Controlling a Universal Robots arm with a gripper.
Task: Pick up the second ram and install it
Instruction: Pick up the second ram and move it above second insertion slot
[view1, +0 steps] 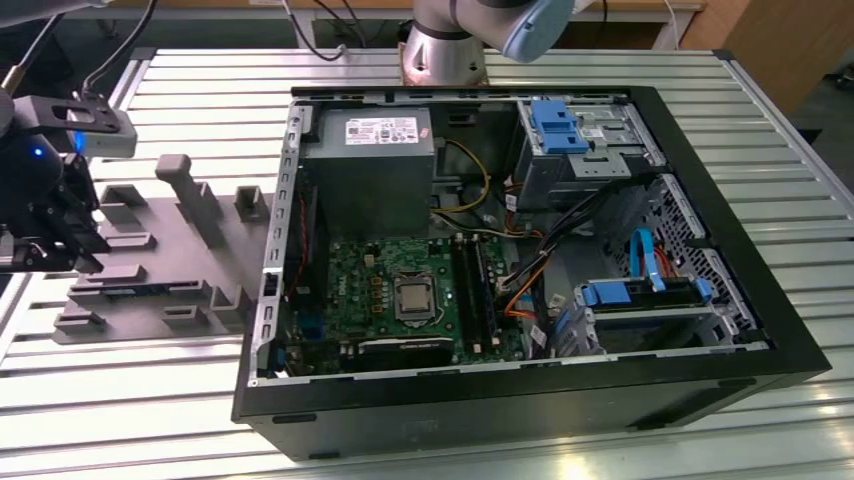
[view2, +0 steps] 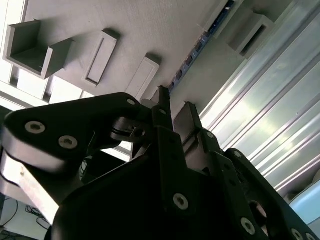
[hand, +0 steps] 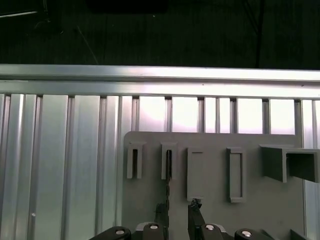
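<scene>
- The gripper (hand: 178, 209) was seen at the exterior view's left edge, held over a gray holder tray (view1: 160, 255).
- Its fingers (hand: 195, 212) were spread, with a clear gap between them, and were not closed on anything.
- The memory stick (hand: 168, 169) was stood on edge in a narrow slot of the tray, with its near end between the fingertips and closer to one finger. Contact could not be told.
- An open computer case (view1: 790, 350) was laid on the slatted metal table (view1: 134, 400), at the exterior view's right of the tray.
- A green motherboard (view1: 358, 285) was seen inside the case.
</scene>
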